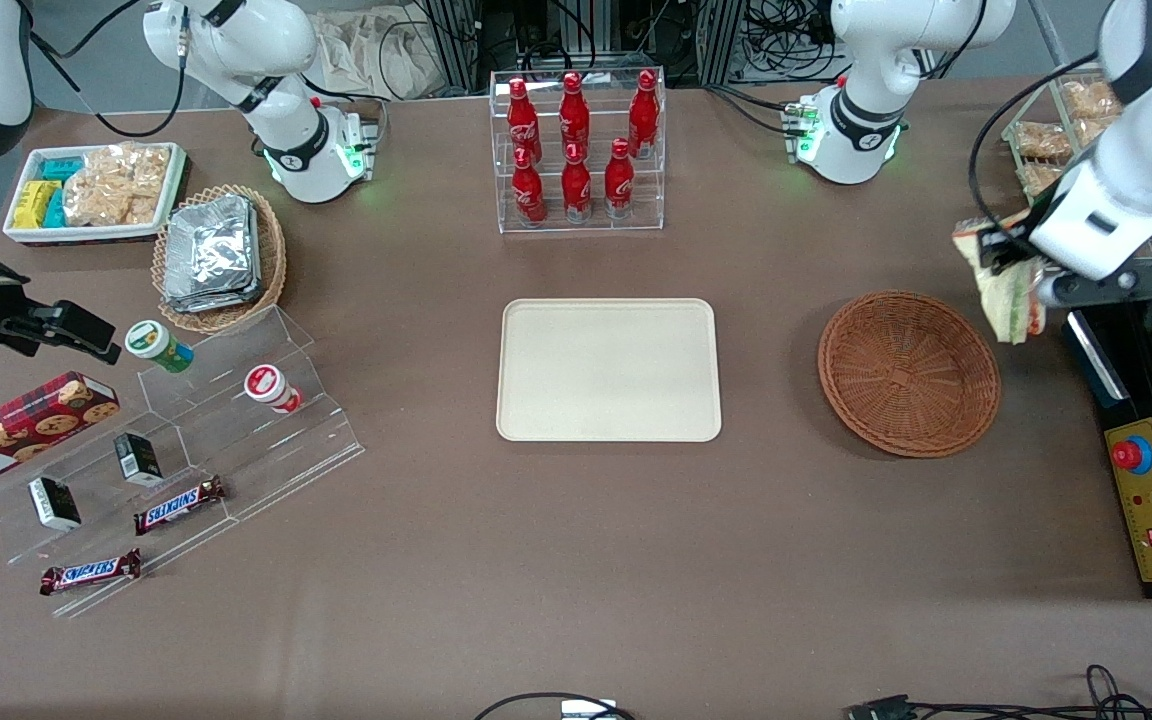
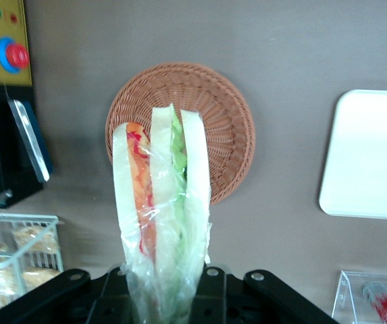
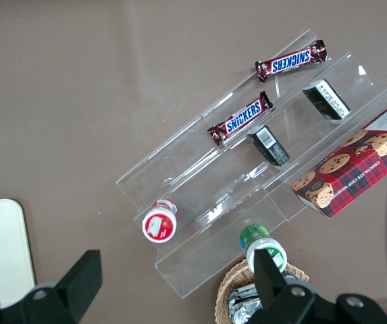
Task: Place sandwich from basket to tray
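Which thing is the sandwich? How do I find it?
Find the round brown basket toward the working arm's end of the table. Just above its edge, the gripper holds the sandwich: white bread with green and orange filling, in clear wrap, the only food held in the air.

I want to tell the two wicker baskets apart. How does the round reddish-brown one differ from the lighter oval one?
The round reddish-brown wicker basket is empty; the lighter oval wicker basket holds silver foil packets. The round one lies beside the cream rectangular tray, under the gripper holding the wrapped sandwich; the oval one lies toward the parked arm's end. Both are woven.
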### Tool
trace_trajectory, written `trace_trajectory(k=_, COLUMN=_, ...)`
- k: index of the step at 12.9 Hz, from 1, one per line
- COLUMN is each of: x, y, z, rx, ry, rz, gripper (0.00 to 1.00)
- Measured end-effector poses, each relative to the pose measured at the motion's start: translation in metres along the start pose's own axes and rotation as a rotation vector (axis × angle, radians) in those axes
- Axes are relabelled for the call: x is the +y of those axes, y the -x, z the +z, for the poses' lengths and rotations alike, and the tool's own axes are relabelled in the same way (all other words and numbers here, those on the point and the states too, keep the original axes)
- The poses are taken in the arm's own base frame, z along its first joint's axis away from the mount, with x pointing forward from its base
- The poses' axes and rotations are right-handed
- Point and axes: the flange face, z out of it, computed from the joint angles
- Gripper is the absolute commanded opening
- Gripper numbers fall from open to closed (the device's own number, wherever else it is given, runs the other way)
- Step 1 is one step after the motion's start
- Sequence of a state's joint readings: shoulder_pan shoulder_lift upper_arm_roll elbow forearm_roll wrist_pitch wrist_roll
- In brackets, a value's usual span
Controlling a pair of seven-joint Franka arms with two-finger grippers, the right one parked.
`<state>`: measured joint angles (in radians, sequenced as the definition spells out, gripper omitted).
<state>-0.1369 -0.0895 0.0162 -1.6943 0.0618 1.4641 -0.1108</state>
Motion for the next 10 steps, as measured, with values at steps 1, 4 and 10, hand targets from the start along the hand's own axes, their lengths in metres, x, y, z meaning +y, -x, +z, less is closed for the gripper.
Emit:
trace_trajectory(k=1, x=0.009, y=0.002, z=-0.017, rx=0.014, ry=0.002, rz=0.038, gripper=0.05)
trace_trajectory(k=4, x=0.094, y=0.017, z=-0.038, rx=0.037, ry=-0.011, rz=0.111, gripper=0.06)
trace_trajectory(k=10, x=0.3, y=0.07, z=-0.026, rx=0.019, ry=0.015, rz=-0.007, gripper=0.1)
